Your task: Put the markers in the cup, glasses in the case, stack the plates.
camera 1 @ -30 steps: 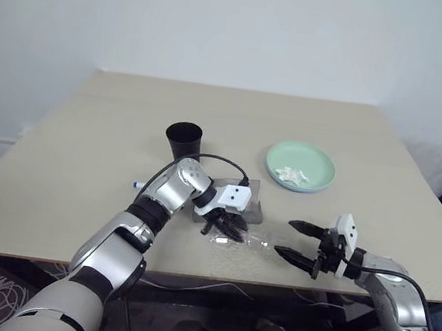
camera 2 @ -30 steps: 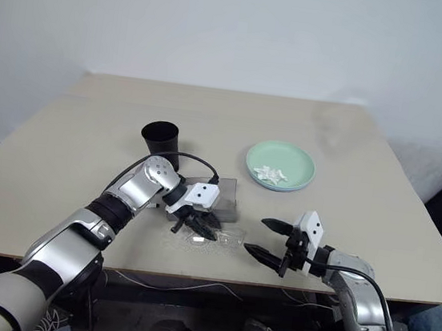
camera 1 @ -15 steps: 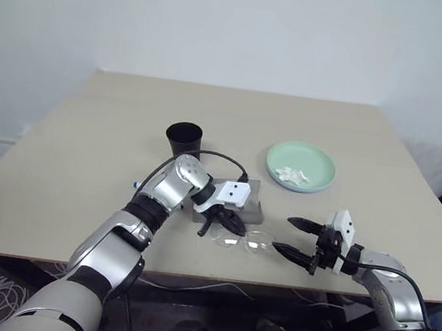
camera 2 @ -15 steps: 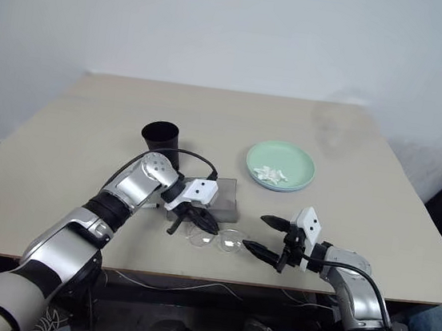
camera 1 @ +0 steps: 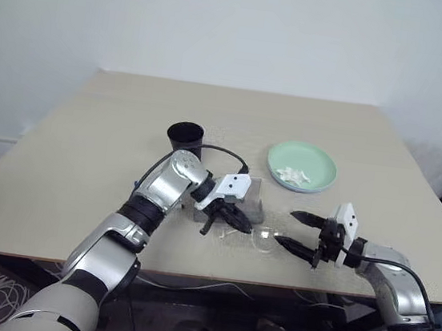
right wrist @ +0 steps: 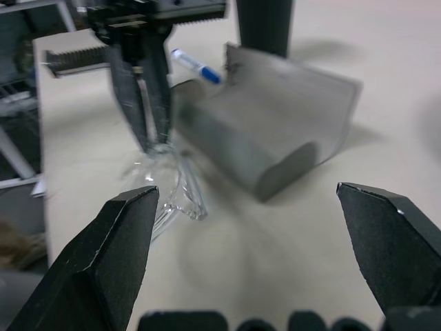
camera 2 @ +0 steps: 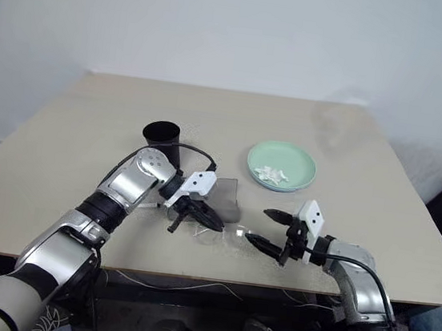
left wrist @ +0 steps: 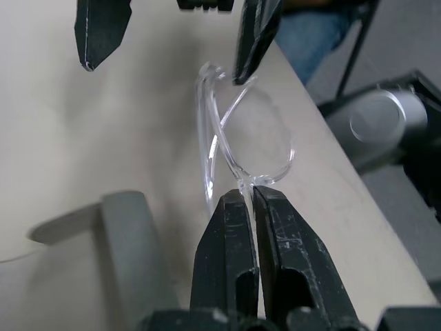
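The glasses point(left wrist: 241, 138) hang just above the near edge of the table point(camera 1: 86, 149), in front of the grey case point(camera 1: 252, 206), pinched by the left pincer point(left wrist: 249, 200), whose two black fingers are pressed together on the clear frame close to the bridge. The right pincer point(camera 1: 293, 231) stands wide apart just beside the free end of the frame, one finger above it and one below, not gripping anything. Such a frame looks very light, so weight is no worry; the trouble is that it is thin, smooth plastic that can slip or twist between hard fingers, and the temple arms and hinges would likely bend or snap under a strong squeeze. The lenses probably scratch and give no purchase, so the better hold is on the frame itself, at the bridge or the outer corner near a hinge, with a gentle closing. The folded arms appear to lie behind the lenses, though the clear material makes this hard to tell. The case lies on its side near the black cup point(camera 1: 185, 137).
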